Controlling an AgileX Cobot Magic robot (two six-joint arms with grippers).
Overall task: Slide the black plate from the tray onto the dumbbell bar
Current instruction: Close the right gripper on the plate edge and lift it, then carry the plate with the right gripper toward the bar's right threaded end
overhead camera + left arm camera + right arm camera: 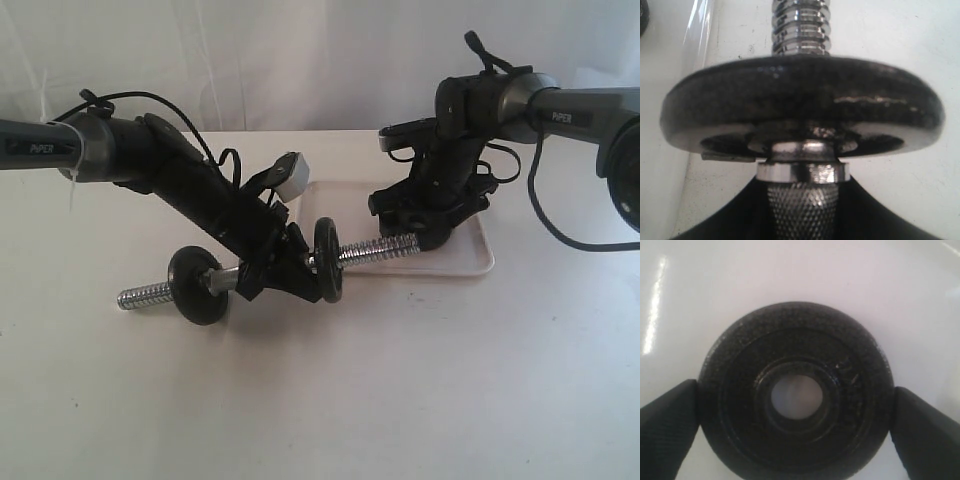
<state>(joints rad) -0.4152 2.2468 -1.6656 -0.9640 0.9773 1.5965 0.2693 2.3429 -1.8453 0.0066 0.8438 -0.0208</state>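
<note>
1. Right wrist view: the right gripper (795,410) has its jaws drawn in on the black plate (735,395), with one of the fingers (670,430) against each side of the rim.
2. The plate lies flat, and white shows through its central hole.
3. Under and around the plate is the glossy white floor of the tray (790,270).
4. Left wrist view: the left gripper (800,225) pinches the knurled grip of the dumbbell bar (800,205), just behind a chrome collar (802,172).
5. A mounted disc (800,100) sits on the bar against that collar, and the threaded chrome end runs on beyond it.
6. Exterior view: the left gripper holds the bar near the middle of the scene. The bar slants from 8 o'clock up to 2 o'clock, and the mounted disc stands just past the jaws on the 2 o'clock side.
7. The threaded tip at the 2 o'clock end reaches over the tray's near edge and ends just beside the right gripper.
8. At the 8 o'clock end a second disc (197,285) rests on the table (400,400), with a short threaded stub beyond it.
9. The tray lies at about 2 o'clock from the table's middle. The right gripper is lowered onto it and partly hides the black plate from this camera.
</note>
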